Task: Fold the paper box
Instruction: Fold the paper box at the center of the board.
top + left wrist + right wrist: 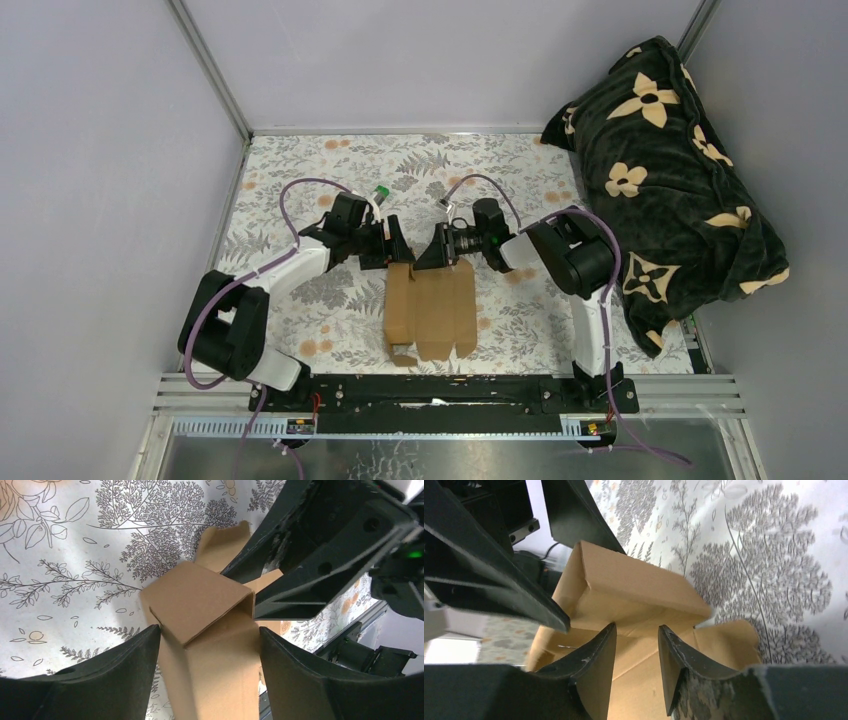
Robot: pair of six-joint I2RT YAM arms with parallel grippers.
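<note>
Left end effector (209,630) spread wide astride paper box (200,600), right end effector (637,626) narrowly parted, grip unclear, both angled inward over counter (520,170)

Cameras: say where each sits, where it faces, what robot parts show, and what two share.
Top external: above and behind the arms, looking down at the table; both arms show.
Left wrist: on the left arm, facing the box; left gripper below, right gripper top right.
Right wrist: on the right arm, facing the box; right gripper below, left gripper top left.
Shared: both wrist views show the box's raised flap.
</note>
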